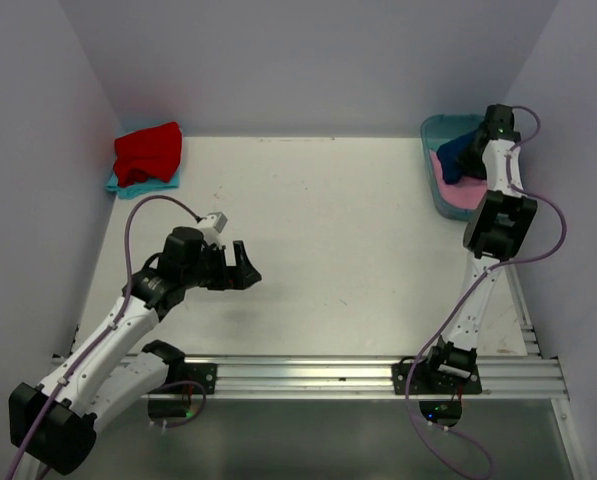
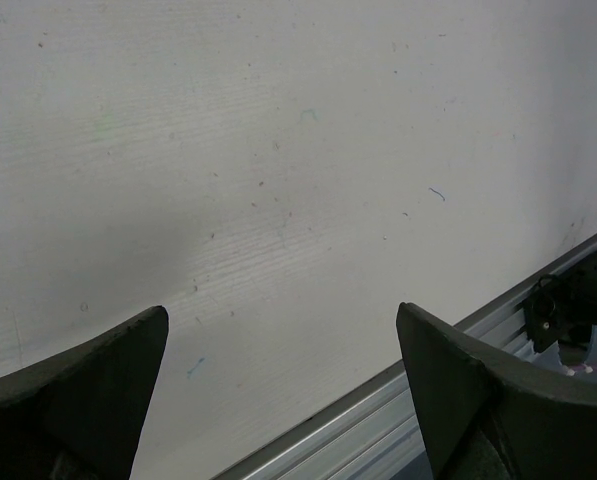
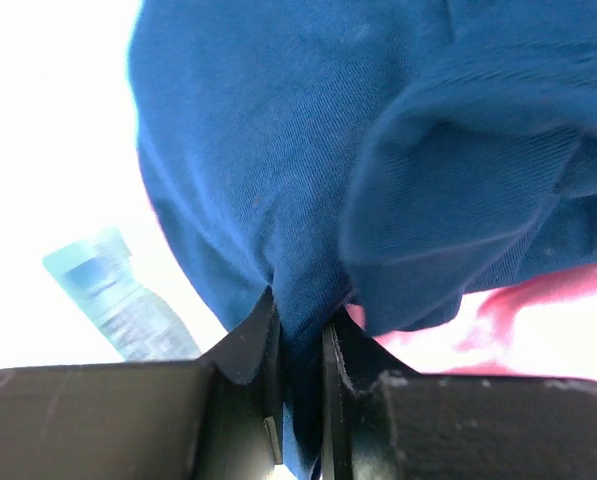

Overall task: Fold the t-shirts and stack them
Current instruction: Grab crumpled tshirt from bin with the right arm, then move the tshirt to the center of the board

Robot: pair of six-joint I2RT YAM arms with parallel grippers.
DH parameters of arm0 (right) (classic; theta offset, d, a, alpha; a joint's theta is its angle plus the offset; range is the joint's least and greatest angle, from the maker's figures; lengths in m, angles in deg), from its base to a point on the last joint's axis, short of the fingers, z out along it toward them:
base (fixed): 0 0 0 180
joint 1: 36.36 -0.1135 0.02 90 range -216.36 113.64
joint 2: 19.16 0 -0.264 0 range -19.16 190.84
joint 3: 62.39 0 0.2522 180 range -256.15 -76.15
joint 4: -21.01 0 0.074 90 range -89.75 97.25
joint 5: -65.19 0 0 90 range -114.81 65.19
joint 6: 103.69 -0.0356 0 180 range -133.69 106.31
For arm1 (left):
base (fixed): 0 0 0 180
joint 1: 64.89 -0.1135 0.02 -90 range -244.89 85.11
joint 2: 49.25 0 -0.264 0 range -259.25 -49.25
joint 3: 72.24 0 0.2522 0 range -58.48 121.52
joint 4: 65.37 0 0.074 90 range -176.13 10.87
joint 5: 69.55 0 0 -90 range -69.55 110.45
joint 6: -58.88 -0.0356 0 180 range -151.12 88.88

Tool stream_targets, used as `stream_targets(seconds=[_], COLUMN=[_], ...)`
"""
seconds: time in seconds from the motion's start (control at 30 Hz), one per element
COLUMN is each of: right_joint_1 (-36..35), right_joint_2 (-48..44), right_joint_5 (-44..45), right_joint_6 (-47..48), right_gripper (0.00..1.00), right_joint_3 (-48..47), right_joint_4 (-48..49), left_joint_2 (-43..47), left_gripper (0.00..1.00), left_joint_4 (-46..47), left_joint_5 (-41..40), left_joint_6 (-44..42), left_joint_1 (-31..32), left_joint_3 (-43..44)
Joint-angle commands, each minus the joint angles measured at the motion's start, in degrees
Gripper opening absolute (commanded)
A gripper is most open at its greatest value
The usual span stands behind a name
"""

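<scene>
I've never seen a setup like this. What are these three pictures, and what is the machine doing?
Two robot arms stand at a table's near edge. One picture looks down from above; the other two come from cameras on each wrist. The left gripper hangs open over bare table. The right gripper reaches into a teal tub and pinches a navy t-shirt, which lies on a pink t-shirt. A folded red t-shirt sits on a teal t-shirt at the far left corner.

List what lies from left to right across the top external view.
Red t-shirt lying on a teal t-shirt → left tool, open over the bare table → teal tub holding a pink t-shirt, with the right tool closed on a navy t-shirt.
</scene>
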Motion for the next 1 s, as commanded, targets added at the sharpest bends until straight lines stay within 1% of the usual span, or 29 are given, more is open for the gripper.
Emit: stream_targets(seconds=[0.0, 0.1, 0.13, 0.17, 0.2, 0.23, 0.27, 0.3, 0.33, 0.37, 0.4, 0.43, 0.47, 0.6, 0.63, 0.67, 0.73, 0.77, 0.8, 0.83, 0.87, 0.9, 0.93, 0.97], right_joint_1=[-0.6, -0.6, -0.6, -0.6, -0.6, -0.6, -0.6, -0.6, -0.6, -0.6, -0.6, -0.6, -0.6, -2.2, -3.2, -6.4, -10.2, -14.3, -15.6, -18.9, -24.2, -26.8, -29.2, -32.6], right_joint_2=[-9.0, -14.9, -17.0, -19.2, -25.2, -27.9, -31.4, -36.8, -39.6, -41.9, -46.4, -48.2, -49.9, -55.5, -56.3, -58.9, -61.3, -63.6, -64.5, -64.8, -64.6, -62.9, -61.8, -60.8], right_joint_5=[-4.4, -7.0, -8.6, -9.8, -10.7, -11.4, -11.9, -12.2, -13.1, -13.9, -14.3, -14.9, -18.5, -28.3, -28.4, -28.3, -25.5, -24.3, -24.6, -26.8, -26.1, -24.5, -21.0, -19.9], right_joint_6=[-0.4, -1.0, -1.2, -1.4, -1.7, -2.1, -2.4, -2.6, -2.9, -3.4, -3.8, -4.2, -4.6, -3.4, -2.4, 0.0, 2.8, 3.6, 4.8, 6.8, 11.3, 12.8, 13.7, 13.9], right_gripper=[0.0, 0.0, 0.0, 0.0, 0.0, 0.0, 0.0, 0.0, 0.0, 0.0, 0.0, 0.0, 0.0, 0.0, 0.0, 0.0, 0.0, 0.0, 0.0, 0.0, 0.0, 0.0, 0.03, 0.17], right_joint_3=[1.7, 5.6, 7.2, 11.8, 14.6, 17.3, 22.4, 24.8, 27.2, 30.5, 32.1, 33.6, 36.3, 39.6, 40.2, 42.3, 44.4, 47.2, 48.4, 49.0, 48.2, 47.7, 47.4, 48.2], right_joint_4=[1.7, 4.4, 6.8, 8.7, 10.9, 15.2, 17.0, 18.6, 21.7, 22.4, 22.9, 23.8, 24.3, 19.6, 15.8, 14.4, 10.0, 9.1, 8.3, 4.2, 0.4, -3.6, -10.8, -13.8], left_joint_2=[1.2, 1.5, 1.6, 1.6, 1.7, 1.6, 1.5, 1.1, 1.0, 0.6, -0.2, -0.5, -0.7, 0.2, 0.7, 1.2, 1.6, 1.6, 1.7, 1.8, 1.8, 2.2, 2.4, 3.1], left_gripper=[1.0, 1.0, 1.0, 1.0, 1.0, 1.0, 1.0, 1.0, 1.0, 1.0, 1.0, 1.0, 1.0, 1.0, 1.0, 1.0, 1.0, 1.0, 1.0, 1.0, 1.0, 1.0, 1.0, 1.0], left_joint_4=[1.4, 1.9, 2.1, 2.3, 2.8, 3.1, 3.3, 3.7, 4.0, 4.2, 4.7, 4.9, 4.9, 4.8, 4.8, 4.5, 4.0, 2.7, 2.2, 1.8, 1.3, 0.4, -0.1, -0.8], left_joint_5=[1.2, 1.4, 1.5, 1.4, 1.6, 1.6, 1.7, 2.0, 2.2, 2.5, 2.9, 3.1, 3.1, -0.7, -1.6, -2.5, -4.5, -5.0, -6.1, -6.5, -6.8, -7.6, -8.1, -8.4], left_joint_6=[0.7, 0.5, 0.3, 0.2, 0.0, -0.2, -0.4, -0.6, -0.9, -1.1, -1.2, -1.5, -1.5, -1.2, -0.8, -0.6, -0.1, -0.1, 0.0, 0.3, 0.2, 0.2, 0.5, 0.7], left_joint_1=[0.2, 0.2, 0.2, 0.2, 0.2, 0.2, 0.2, 0.2, 0.2, 0.2, 0.2, 0.2, 0.2, 0.2, 0.2, 0.2, 0.2, 0.2, 0.2, 0.2, 0.2, 0.2, 0.2, 0.2], left_joint_3=[-0.8, -1.1, -1.1, -1.0, -1.0, -0.9, -0.9, -0.8, -0.7, -0.6, -0.6, -0.5, -0.1, 1.0, 1.3, 1.8, 2.5, 3.4, 3.7, 4.1, 4.6, 4.9, 5.0, 5.1])
